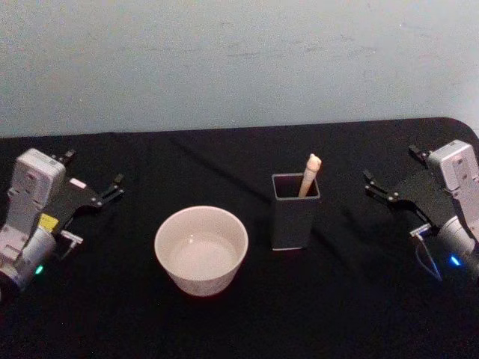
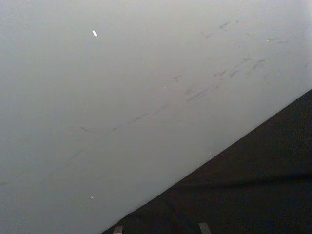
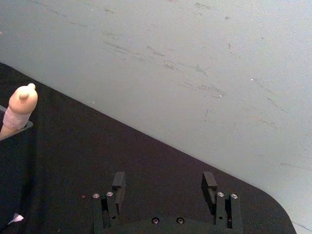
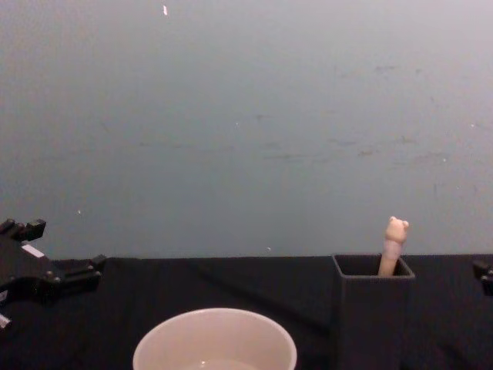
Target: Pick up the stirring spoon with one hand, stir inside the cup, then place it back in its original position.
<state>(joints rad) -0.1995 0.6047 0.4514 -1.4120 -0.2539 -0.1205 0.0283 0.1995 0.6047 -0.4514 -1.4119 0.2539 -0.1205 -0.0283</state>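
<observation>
The stirring spoon (image 1: 309,176) stands handle-up in the dark grey square-sided holder (image 1: 295,221), with its bowl down inside and hidden. The beige handle leans against the holder's far right corner, and the little bear head (image 4: 397,226) pokes above the rim. I take that as a handy arrangement: the holder keeps the handle up and reachable, so it can be pinched from above or from the side without scraping the surface (image 1: 359,299).

Just to the holder's left, apart from it and a little nearer to me, sits the cup (image 1: 198,283). It is wide, cream-white and upright, with its mouth open to a spoon coming in from above. I cannot tell whether there is liquid in it. Being so much wider than the spoon, it should give plenty of room for stirring.

The right gripper (image 1: 391,164) hovers to the right of the holder, well apart from it, jaws spread wide and holding nothing. In its own wrist view (image 3: 164,180) the bear head shows off to one side, so the spoon is not lined up between the jaws. The left gripper (image 1: 93,170) sits at the far left of the surface, well apart from the cup, jaws also spread and empty.

My judgement is that nothing has begun. The spoon is untouched in its place, and the right arm is the closer one for the pick. The lean of the handle means I would need to match that angle to lift it cleanly without tipping the holder.
</observation>
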